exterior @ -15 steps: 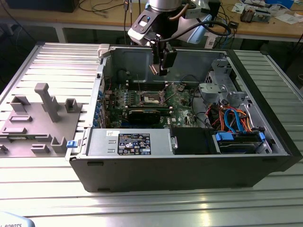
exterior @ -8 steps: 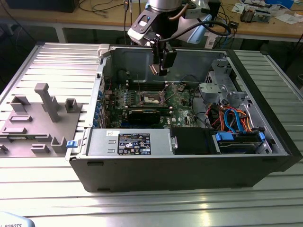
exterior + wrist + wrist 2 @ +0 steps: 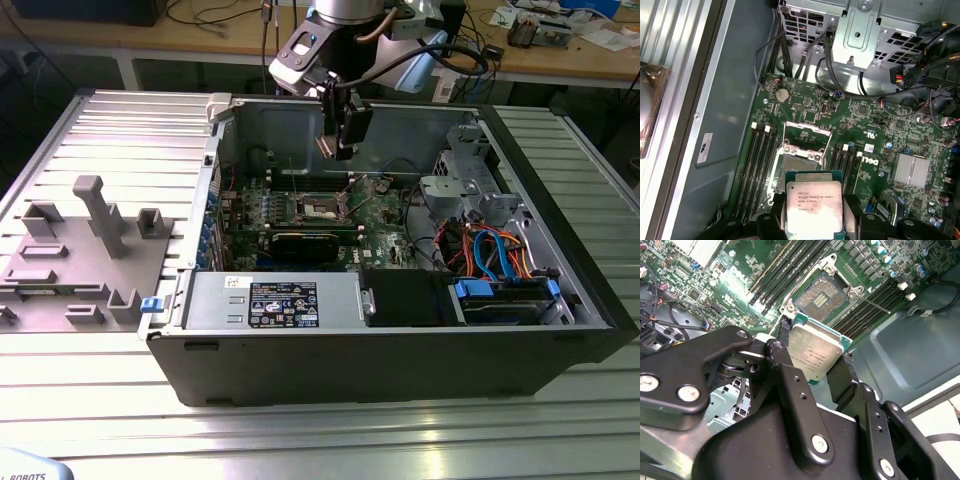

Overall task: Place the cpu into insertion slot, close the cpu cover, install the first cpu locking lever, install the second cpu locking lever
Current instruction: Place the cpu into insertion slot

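Observation:
My gripper (image 3: 338, 150) hangs inside the open computer case, shut on the cpu (image 3: 815, 352), a flat square chip with a silver-grey top on a green edge. In both wrist views its black fingers (image 3: 767, 220) press on two opposite sides of the cpu (image 3: 814, 207). The insertion slot (image 3: 797, 162) lies open on the green board below, dark centre bare (image 3: 820, 300), apart from the chip. The cpu cover (image 3: 807, 135) is swung up off the insertion slot (image 3: 322, 208). A thin metal lever (image 3: 875, 304) sticks out beside it.
Memory slots (image 3: 757, 165) flank the socket. A long black card (image 3: 305, 243) and the power supply (image 3: 290, 300) lie nearer the case front. A drive cage (image 3: 860, 30) with dangling cables (image 3: 500, 255) stands at the exterior view's right. A grey fixture (image 3: 80, 250) sits outside the case.

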